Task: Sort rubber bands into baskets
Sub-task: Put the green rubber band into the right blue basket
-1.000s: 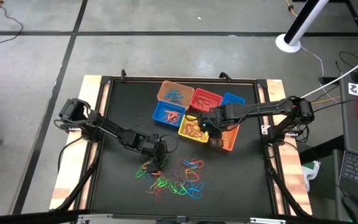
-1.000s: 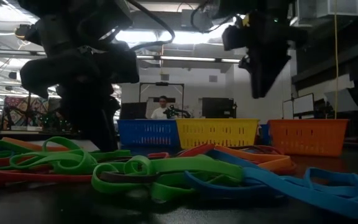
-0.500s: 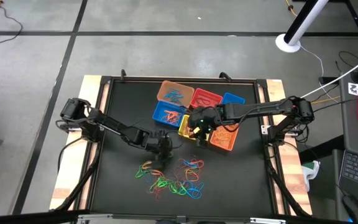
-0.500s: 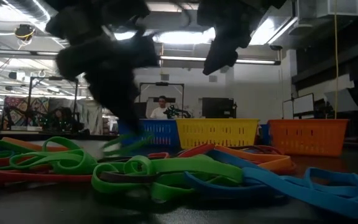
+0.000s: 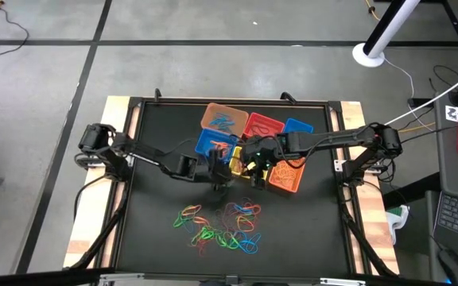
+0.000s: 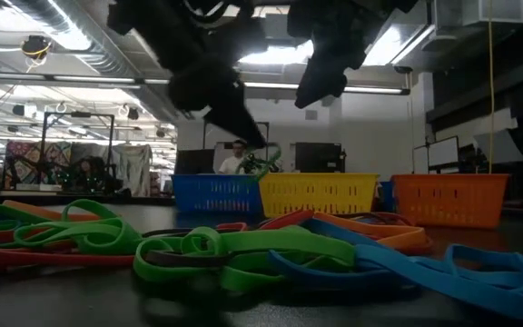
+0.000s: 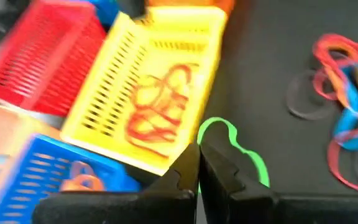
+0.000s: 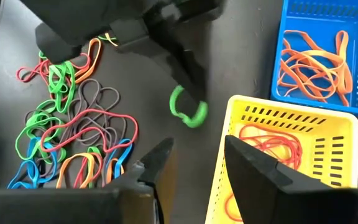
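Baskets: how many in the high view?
6, clustered: tan-orange basket upper-left, red basket beside it, blue basket upper-right, second blue basket lower-left, yellow basket middle, partly covered, orange basket lower-right.

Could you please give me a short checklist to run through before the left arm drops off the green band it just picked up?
1. Left gripper shut on the green rubber band: ok.
2. Band lifted off the table, hanging from the fingertips: ok.
3. Band clear of the loose pile: ok.
4. Right gripper out of the way: not ok; it hovers open at the yellow basket, close to the left gripper.
5. A basket set aside for green: cannot tell; the yellow basket holds red bands, the nearer blue basket orange ones.
6. Only one band held: ok, as far as the wrist views show.
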